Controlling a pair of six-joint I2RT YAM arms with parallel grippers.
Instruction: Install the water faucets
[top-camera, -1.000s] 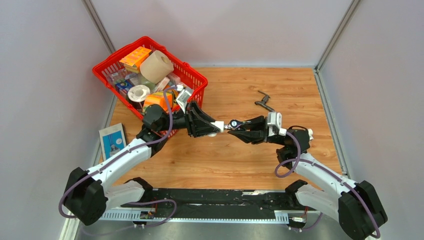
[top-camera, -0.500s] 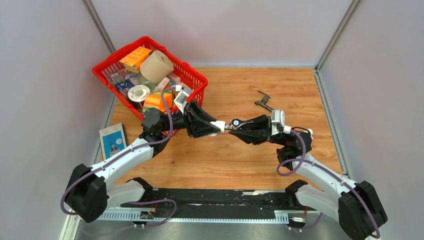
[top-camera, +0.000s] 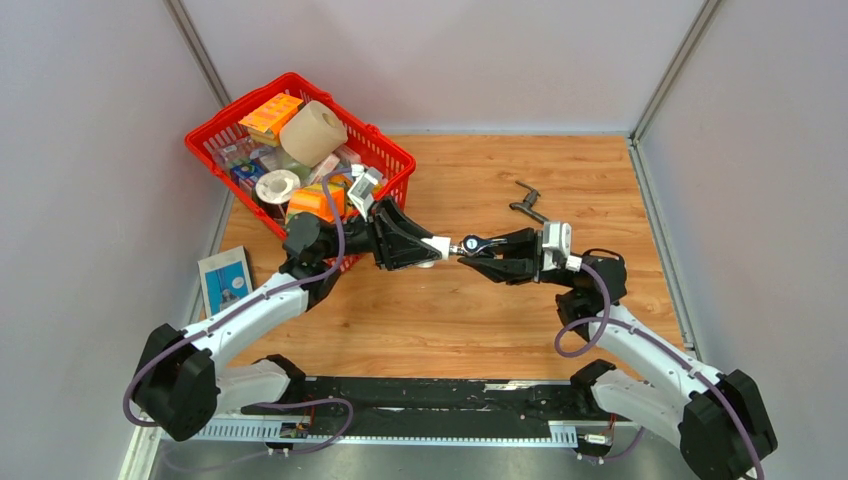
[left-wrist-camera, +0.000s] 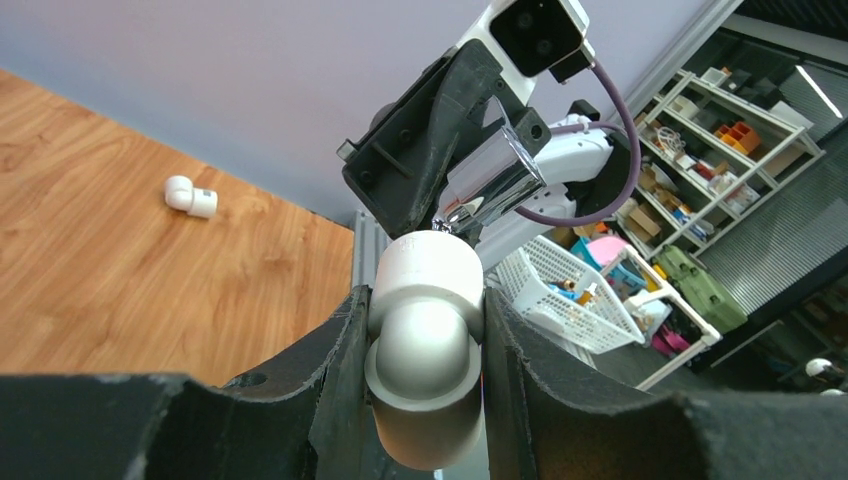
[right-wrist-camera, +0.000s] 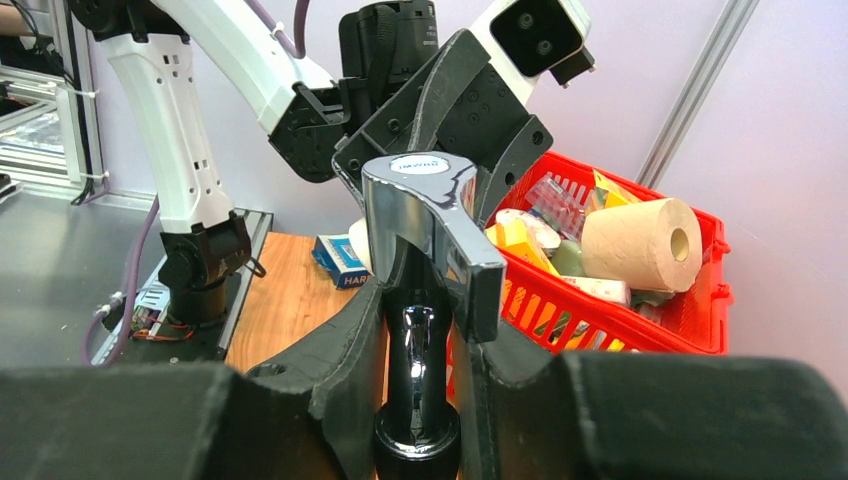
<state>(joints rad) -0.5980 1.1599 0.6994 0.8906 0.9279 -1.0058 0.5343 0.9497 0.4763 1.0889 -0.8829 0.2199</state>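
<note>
Step in hand: mating the first tap to its fitting, mid-air over table centre.

- Left gripper (top-camera: 432, 247): fingers clamped on a white elbow fitting (left-wrist-camera: 425, 340), with the open socket facing the other arm.
- Right gripper (top-camera: 482, 252): fingers clamped on the body of the silver faucet (right-wrist-camera: 430, 230), lever handle sitting out past the fingertips.
- In the left wrist view the faucet's inlet end sits right at the socket mouth, touching or just about. Can't tell if any thread has caught.
- The dark grey faucet (top-camera: 527, 201) lies loose on the wooden table (top-camera: 600, 180), at about 1 o'clock from the joint, well apart from both arms and not yet installed.
- A spare elbow fitting (left-wrist-camera: 190, 196) lies on the table, at 10 o'clock in the left wrist frame.
- The red basket (top-camera: 215, 150) of odds and ends is at 10 o'clock from the joint, and the left arm reaches close past its near corner.

My read is we're early: one tap being fitted, one untouched.

Next: keep the two axes collinear, push in lightly, then rotate the right wrist to run the thread while the left holds the elbow rigid. The main risks are cross-threading and the elbow slipping round in the pads.
</note>
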